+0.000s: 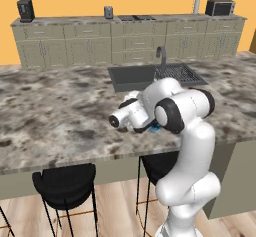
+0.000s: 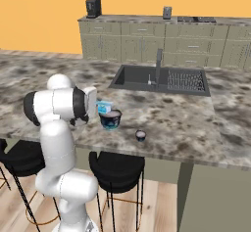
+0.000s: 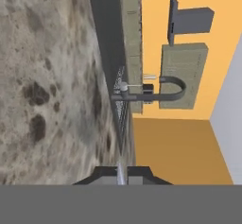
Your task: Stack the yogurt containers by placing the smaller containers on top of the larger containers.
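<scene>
From the right base view we saw the island counter (image 2: 196, 123) with the navy tub (image 2: 111, 120) standing near its front edge, pale top up, just beyond the white arm (image 2: 61, 111). Just above the tub, held in the gripper, was the light blue pot (image 2: 104, 106) with its white label. The dark pot (image 2: 140, 135) with its whitish top stood apart on the counter, to the right of the tub and closer to the edge. In the left base view the arm's elbow covered most of these items; we made out a sliver of blue (image 1: 155, 128) below the forearm, and could not say which container it belonged to. That view showed the sink (image 1: 131, 76) and faucet (image 1: 161, 57) beyond the arm, and two black stools (image 1: 65, 183) under the counter. In the hand view, rolled sideways, we saw the gripper (image 3: 122, 176) with its dark fingertips (image 3: 142, 173) pressed together around a thin pale sliver of the light blue pot, pointing across marbled stone toward the sink's drying rack (image 3: 122, 100) and the curved faucet (image 3: 165, 93).
</scene>
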